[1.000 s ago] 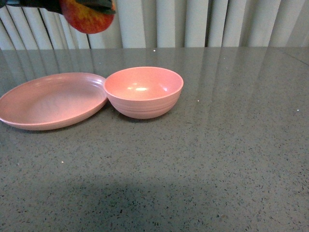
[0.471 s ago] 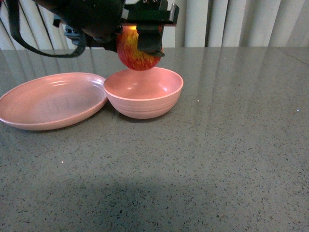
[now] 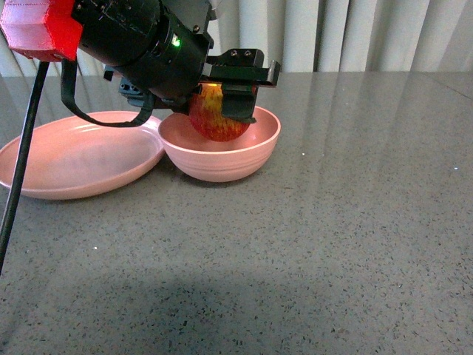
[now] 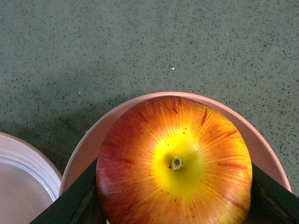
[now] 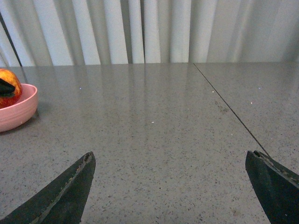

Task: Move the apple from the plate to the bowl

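My left gripper [image 3: 222, 111] is shut on the red, yellow-streaked apple [image 3: 214, 122] and holds it low inside the deep pink bowl [image 3: 222, 159]. In the left wrist view the apple [image 4: 175, 163] fills the space between the black fingers [image 4: 77, 200], stem dip facing the camera, with the bowl's rim [image 4: 93, 135] around it. The shallow pink plate [image 3: 77, 155] lies empty just left of the bowl, touching it. My right gripper [image 5: 170, 186] is open and empty over bare table; the apple [image 5: 8, 86] and bowl [image 5: 16, 112] show far off in its view.
The grey speckled table [image 3: 332, 237] stretches in front and to the right of the bowl. Pale vertical blinds [image 3: 355, 33] stand behind it. A black cable [image 3: 22, 170] hangs from the left arm at the left edge. A seam [image 5: 229, 109] runs across the table.
My left gripper has carried the apple from high above the plate rightward and down; the apple now sits low inside the bowl instead of above its rim.
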You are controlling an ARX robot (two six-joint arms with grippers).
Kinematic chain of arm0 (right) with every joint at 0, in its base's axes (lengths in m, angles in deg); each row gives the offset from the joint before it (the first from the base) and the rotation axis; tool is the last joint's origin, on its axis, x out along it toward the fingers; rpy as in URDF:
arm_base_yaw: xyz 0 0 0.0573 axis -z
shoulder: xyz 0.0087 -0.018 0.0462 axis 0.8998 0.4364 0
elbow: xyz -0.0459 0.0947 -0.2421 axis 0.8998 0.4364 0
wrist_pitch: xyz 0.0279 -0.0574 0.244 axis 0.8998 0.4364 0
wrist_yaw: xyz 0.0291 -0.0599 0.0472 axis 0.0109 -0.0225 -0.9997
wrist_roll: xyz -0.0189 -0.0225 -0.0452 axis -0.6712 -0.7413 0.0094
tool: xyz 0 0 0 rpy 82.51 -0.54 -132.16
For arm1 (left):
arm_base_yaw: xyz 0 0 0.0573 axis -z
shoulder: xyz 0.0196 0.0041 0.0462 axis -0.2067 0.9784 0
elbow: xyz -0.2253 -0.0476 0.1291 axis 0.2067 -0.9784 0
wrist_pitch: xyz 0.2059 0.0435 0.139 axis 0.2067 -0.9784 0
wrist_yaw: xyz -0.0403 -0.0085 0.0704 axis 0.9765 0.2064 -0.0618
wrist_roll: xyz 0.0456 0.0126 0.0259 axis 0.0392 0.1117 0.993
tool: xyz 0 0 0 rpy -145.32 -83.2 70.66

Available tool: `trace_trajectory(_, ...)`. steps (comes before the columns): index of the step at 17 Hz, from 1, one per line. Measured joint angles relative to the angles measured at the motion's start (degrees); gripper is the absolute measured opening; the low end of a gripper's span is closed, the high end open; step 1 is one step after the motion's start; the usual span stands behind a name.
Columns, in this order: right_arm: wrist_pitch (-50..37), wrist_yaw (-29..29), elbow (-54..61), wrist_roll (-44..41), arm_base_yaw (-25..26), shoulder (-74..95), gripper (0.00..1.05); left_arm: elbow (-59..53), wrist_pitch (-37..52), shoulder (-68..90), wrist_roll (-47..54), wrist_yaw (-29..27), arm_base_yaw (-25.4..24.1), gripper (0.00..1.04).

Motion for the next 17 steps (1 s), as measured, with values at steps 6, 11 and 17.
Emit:
trace_trajectory(6,0.0,0.0,0.0,0.0,0.0,0.0,0.98,0.7,-3.0,0.8,0.0,0.9,0.1,0.67)
trace_trajectory(11,0.0,0.0,0.0,0.0,0.0,0.0,0.98,1.0,-3.2,1.1,-0.1,2.0,0.0,0.99)
trace_trajectory(17,0.0,0.0,0.0,0.0,0.0,0.0,0.98,1.6,-1.2,-0.2,-0.3,2.2,-0.2,0.98)
